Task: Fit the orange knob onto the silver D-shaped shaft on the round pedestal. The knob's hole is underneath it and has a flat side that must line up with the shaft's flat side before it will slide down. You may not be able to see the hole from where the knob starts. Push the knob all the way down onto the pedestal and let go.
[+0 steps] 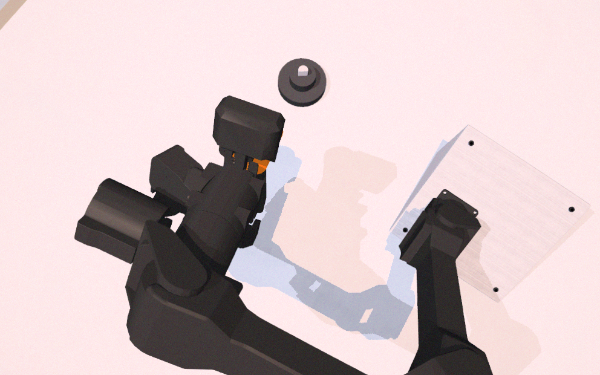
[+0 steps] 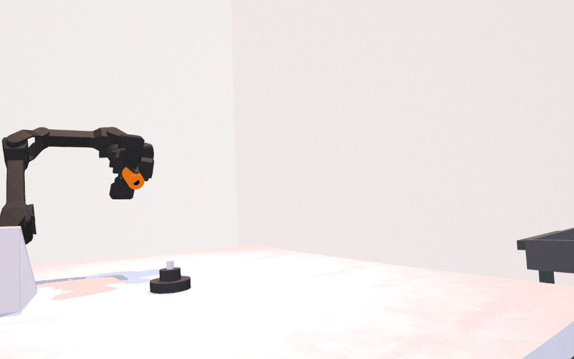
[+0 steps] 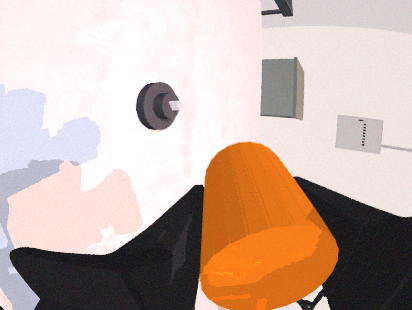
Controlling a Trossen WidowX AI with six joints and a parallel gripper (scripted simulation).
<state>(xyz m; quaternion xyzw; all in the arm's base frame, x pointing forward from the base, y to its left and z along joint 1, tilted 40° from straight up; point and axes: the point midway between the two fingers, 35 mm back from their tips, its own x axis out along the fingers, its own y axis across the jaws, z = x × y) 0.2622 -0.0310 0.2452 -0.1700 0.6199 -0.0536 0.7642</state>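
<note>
The orange knob [image 1: 260, 167] [image 2: 128, 173] [image 3: 250, 210] is between the fingers of my gripper [image 2: 132, 176] [image 3: 247, 190], which is shut on it high above the table. The knob is tilted; its underside faces the exterior view and partly down, showing a dark hole [image 2: 136, 182] whose flat side I cannot make out. The wrist view hides the hole. The black round pedestal [image 1: 286, 90] [image 2: 170, 285] [image 3: 148, 117] stands apart from the knob, with the silver shaft [image 1: 303, 69] [image 2: 169, 264] [image 3: 174, 105] bare and upright. The shaft's flat side faces the bottom of the top view.
The arm's base stands on a silver block [image 1: 526, 190] [image 2: 10, 270] with dark screw holes. The arm's shadows lie between block and pedestal. A dark trough-like object [image 2: 550, 256] stands at far right in the exterior view. A grey box [image 3: 279, 87] shows beyond the table edge.
</note>
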